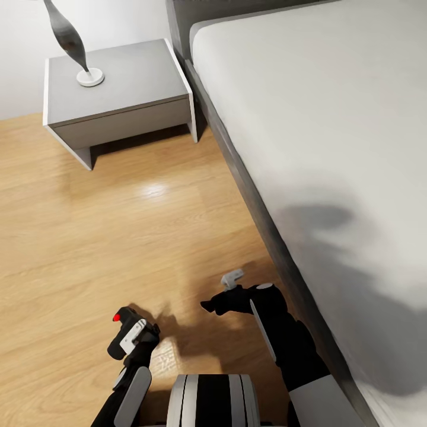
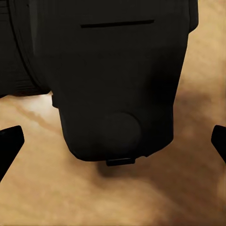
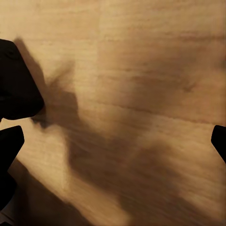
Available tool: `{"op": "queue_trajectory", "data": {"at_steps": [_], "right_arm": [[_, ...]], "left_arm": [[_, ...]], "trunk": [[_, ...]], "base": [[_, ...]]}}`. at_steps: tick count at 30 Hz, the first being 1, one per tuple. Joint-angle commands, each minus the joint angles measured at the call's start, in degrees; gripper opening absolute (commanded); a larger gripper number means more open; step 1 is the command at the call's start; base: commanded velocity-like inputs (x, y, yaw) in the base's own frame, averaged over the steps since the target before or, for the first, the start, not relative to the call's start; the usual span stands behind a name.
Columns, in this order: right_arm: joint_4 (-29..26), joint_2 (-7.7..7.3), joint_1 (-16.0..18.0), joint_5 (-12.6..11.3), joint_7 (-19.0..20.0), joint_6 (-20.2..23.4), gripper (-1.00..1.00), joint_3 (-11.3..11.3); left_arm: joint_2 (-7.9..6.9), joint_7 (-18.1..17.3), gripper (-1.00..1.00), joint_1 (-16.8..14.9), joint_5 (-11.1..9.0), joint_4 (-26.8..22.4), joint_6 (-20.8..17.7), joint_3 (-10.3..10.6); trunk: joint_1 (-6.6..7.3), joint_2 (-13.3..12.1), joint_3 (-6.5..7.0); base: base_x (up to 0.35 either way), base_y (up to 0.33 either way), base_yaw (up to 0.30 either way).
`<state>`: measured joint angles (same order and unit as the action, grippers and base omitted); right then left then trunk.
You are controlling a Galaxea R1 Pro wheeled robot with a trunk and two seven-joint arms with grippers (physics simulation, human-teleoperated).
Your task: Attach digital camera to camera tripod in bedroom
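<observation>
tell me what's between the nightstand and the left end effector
Bare wood floor, seen in the head view, between the nightstand and the left end effector holding the camera.

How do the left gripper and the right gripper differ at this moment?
The left gripper carries the digital camera; the right gripper carries nothing, its jaws apart over bare wood floor. The right gripper is nearer the bed than the left. Both hang low above the floor.
</observation>
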<state>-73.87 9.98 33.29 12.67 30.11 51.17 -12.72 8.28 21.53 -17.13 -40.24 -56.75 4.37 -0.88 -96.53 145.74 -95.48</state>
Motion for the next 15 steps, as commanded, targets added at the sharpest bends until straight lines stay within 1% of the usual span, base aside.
{"op": "queue_trajectory", "data": {"at_steps": [1,15], "right_arm": [[-0.07,0.02,0.02,0.6,0.48,0.16,1.0,0.03],[-0.14,0.02,0.02,0.6,0.53,0.21,1.0,0.0]], "left_arm": [[0.03,0.08,1.0,-0.01,-0.59,-0.03,0.29,0.0],[-0.01,0.09,1.0,-0.01,-0.46,0.07,0.38,-0.01]], "trunk": [[0.01,0.01,-0.03],[0.01,0.01,-0.03]], "base": [[0.0,0.0,0.0],[0.0,0.0,0.0]]}}
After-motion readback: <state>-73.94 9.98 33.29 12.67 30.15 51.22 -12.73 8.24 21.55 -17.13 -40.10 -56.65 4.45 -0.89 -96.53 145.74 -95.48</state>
